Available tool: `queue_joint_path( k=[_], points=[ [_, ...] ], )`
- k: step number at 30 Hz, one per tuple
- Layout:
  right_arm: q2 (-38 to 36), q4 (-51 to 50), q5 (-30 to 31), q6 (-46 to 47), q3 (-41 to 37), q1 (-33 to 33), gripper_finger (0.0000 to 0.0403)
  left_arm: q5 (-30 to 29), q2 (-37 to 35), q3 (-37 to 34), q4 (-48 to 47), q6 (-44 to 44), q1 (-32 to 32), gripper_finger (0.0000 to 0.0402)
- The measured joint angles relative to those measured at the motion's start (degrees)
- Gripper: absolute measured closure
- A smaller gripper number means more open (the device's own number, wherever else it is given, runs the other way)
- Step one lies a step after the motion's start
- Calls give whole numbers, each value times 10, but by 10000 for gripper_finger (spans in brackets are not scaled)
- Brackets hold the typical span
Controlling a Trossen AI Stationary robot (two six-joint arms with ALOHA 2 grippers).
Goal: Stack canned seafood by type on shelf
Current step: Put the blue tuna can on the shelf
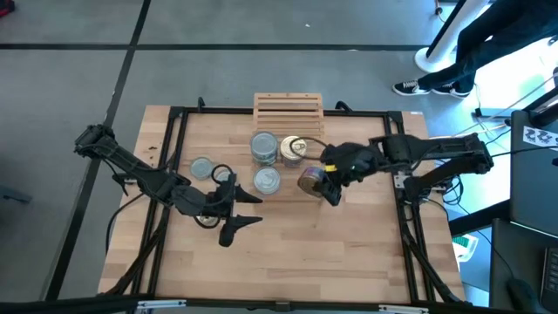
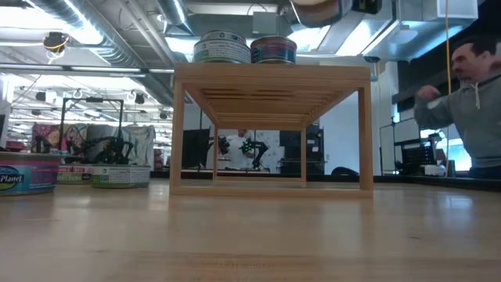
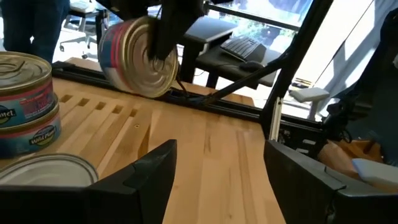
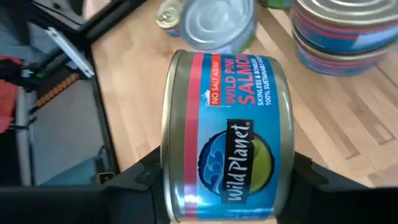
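The shelf [image 1: 288, 106] is a light slatted rack at the table's far middle. In the low view, tins stand on top of the shelf [image 2: 270, 78]. On it are a stack of two grey-topped tins [image 1: 264, 146] and a gold-topped stack of two. Another grey-topped tin [image 1: 267, 180] sits just in front of them. Three more tins [image 1: 202, 167] rest on the table to the left. My right gripper [image 1: 324, 180] is shut on a salmon tin [image 4: 224, 130], held above the shelf's near right part. My left gripper [image 3: 224, 180] hangs open and empty over the table's left middle. My right gripper pinches the salmon tin by its two flat ends, one finger on each. One finger [image 3: 165, 31] lies across the golden end [image 3: 146, 65]. The fingers slant down from the table's right side. The tin stands on edge, label wall [image 4: 230, 93] toward the wrist, lifted clear.
Black frame rails [image 1: 174, 157] run along the table's sides. A person [image 2: 470, 102] stands beyond the far right corner, with feet [image 1: 427, 83] showing in the high view. Bare tabletop [image 1: 331, 253] lies along the near side.
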Motion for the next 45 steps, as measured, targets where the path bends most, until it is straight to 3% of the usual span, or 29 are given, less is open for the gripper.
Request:
queue_joint_path(
  k=[4, 11, 17, 30, 36, 45],
  points=[
    [-3, 14, -33, -13, -8, -12, 213, 0, 0, 0, -4, 0, 0, 164],
    [-2, 157, -153, -13, -104, -48, 213, 0, 9, 0, -4, -3, 1, 164],
    [-2, 196, -226, -28, -129, -97, 213, -1, 65, 0, 75, 33, 2, 164],
    [0, 197, -227, -27, -166, -122, 212, -31, 215, 0, 383, 235, 94, 164],
    [0, 199, -227, -27, -166, -122, 209, -32, 260, 38, 377, 269, 128, 164],
    [8, 200, -227, -12, -165, -122, 205, -30, 268, 89, 287, 300, 129, 164]
  ],
)
